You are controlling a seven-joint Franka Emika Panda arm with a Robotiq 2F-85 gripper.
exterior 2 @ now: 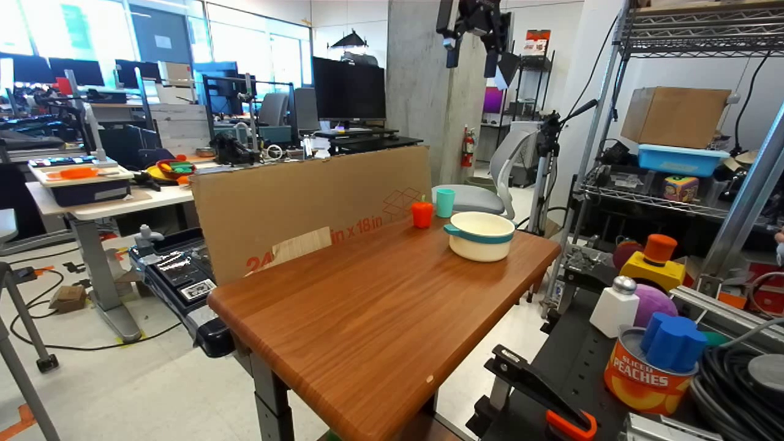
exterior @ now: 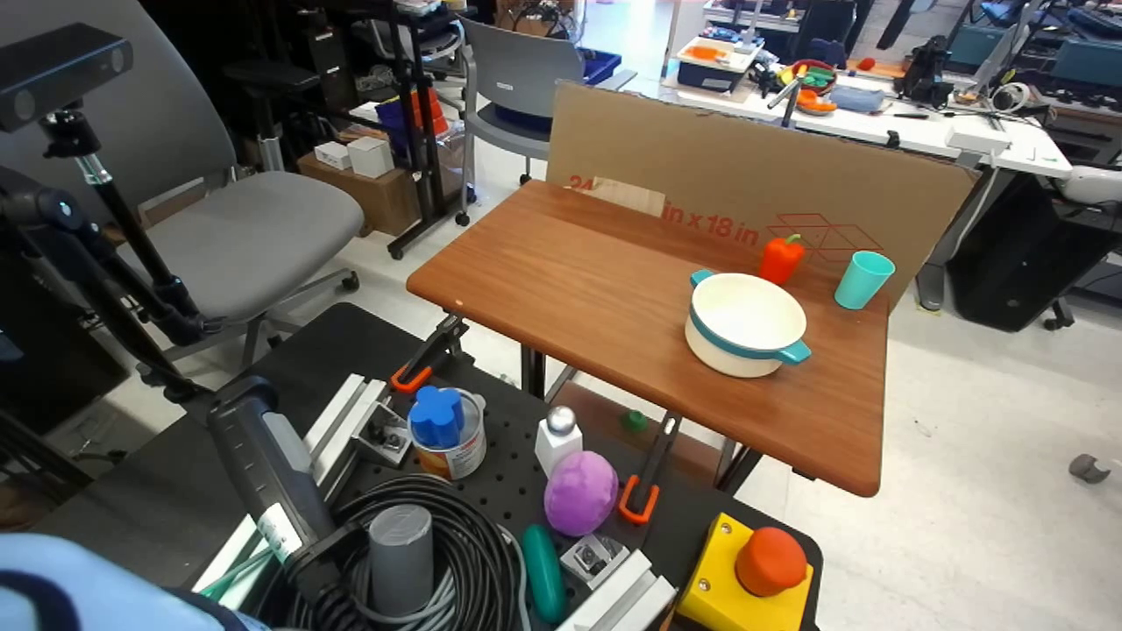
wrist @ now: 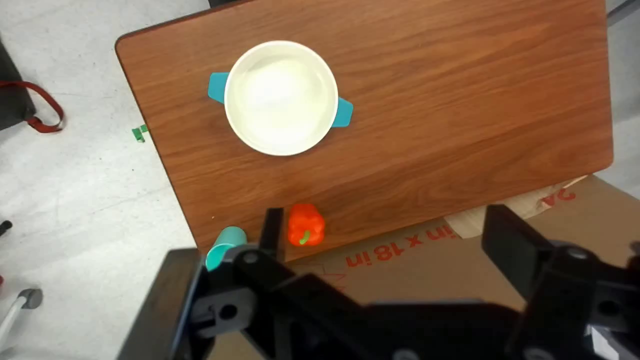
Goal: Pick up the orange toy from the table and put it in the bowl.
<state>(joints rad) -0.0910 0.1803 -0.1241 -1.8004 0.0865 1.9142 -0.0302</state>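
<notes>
The orange toy, an orange-red pepper with a green stem, stands on the table in both exterior views [exterior: 780, 260] [exterior 2: 421, 215]. It also shows in the wrist view [wrist: 306, 224]. The white bowl with teal band and handles sits beside it on the brown wooden table [exterior: 561, 280], in both exterior views [exterior: 745, 329] [exterior 2: 482, 239] and in the wrist view [wrist: 281, 98]. My gripper [exterior 2: 471, 61] hangs high above the table, well above the toy and bowl. In the wrist view my gripper [wrist: 383, 220] has its fingers wide apart with nothing between them.
A teal cup [exterior: 864, 280] stands near the toy at the table's back corner. A cardboard panel [exterior: 701, 166] rises along the back edge. A black pegboard surface [exterior: 491, 526] holds a can, a shaker, a purple ball, cables and a yellow box with a red button.
</notes>
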